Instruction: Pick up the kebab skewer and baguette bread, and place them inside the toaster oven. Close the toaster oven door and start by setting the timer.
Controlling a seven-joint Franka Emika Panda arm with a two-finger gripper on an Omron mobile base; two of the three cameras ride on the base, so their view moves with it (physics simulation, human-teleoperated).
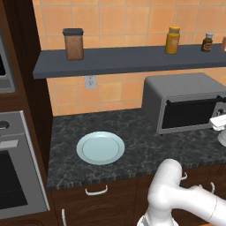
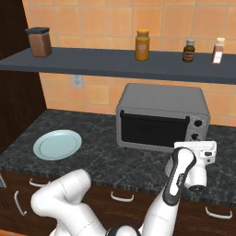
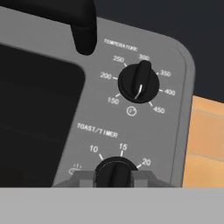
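The toaster oven (image 1: 185, 95) (image 2: 161, 106) stands on the dark counter, its door (image 1: 190, 114) (image 2: 154, 131) (image 3: 35, 122) closed and upright. My gripper (image 2: 197, 140) (image 1: 219, 122) (image 3: 116, 176) is at the right-side control panel, shut on the lower toast/timer knob (image 3: 114, 171), with one finger on each side of it. Above it the temperature knob (image 3: 139, 82) points a little past 300. The black door handle (image 3: 83, 30) ends at the top left of the hand view. The kebab skewer and the baguette bread are out of view.
An empty pale blue plate (image 1: 100, 148) (image 2: 57, 144) lies on the counter left of the oven. A dark shelf (image 1: 123, 59) above carries jars and bottles. A built-in wall oven (image 1: 13, 176) fills the far left. Cabinet drawers run below the counter edge.
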